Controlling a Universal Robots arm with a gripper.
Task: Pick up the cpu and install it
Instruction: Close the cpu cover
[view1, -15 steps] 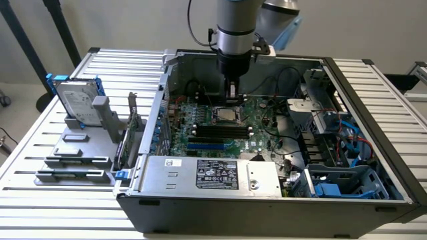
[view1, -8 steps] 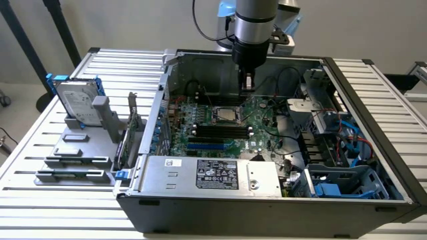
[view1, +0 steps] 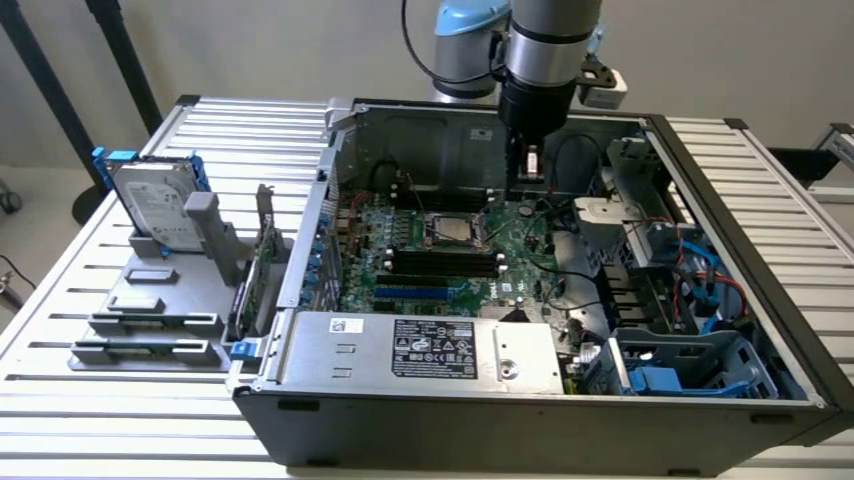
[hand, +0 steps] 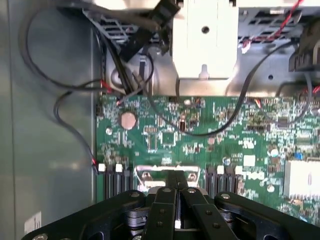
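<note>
Gripper (view1: 530, 186) over the motherboard (view1: 521, 270)
Its fingers (hand: 167, 200) were together; the cpu (view1: 450, 229) lay in its socket nearby, inside the case (view1: 534, 425).

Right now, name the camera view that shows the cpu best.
The exterior view: the cpu shows as a whole silver-grey square seated in the socket. In the wrist view the gripper covers that spot, and the socket's metal edge peeks out beside it.
</note>
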